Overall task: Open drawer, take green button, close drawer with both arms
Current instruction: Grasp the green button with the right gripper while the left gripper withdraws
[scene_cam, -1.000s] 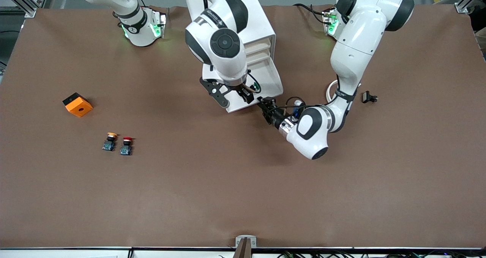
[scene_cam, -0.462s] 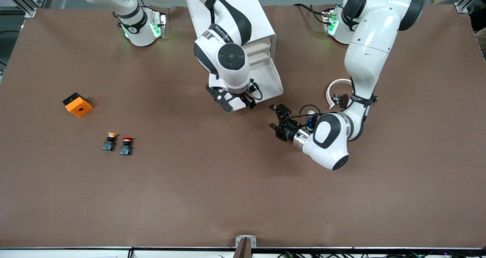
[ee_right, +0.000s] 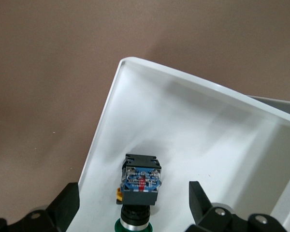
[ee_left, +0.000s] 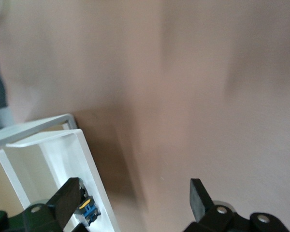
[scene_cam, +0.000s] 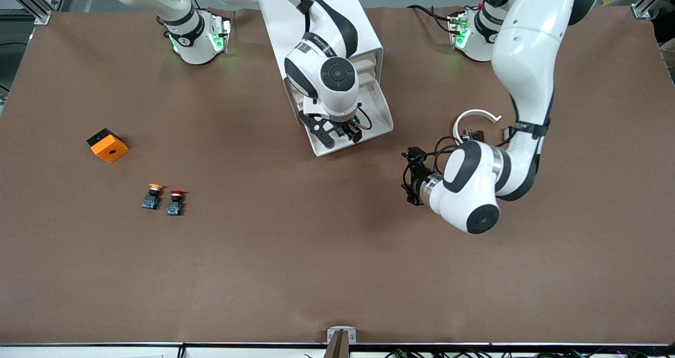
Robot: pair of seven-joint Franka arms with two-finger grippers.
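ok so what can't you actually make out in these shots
- Green button: front view, almost wholly hidden in the open drawer by the right hand; right wrist view, its cap is cut off by the frame edge.
- Drawer: left wrist view is motion-blurred, and the open left hand partly covers its contents.
- Small black part by the white ring: too small to identify.

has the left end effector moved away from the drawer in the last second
Yes. The left end effector, open, has pulled back from the open drawer's corner toward the left arm's end of the table, now over bare table.
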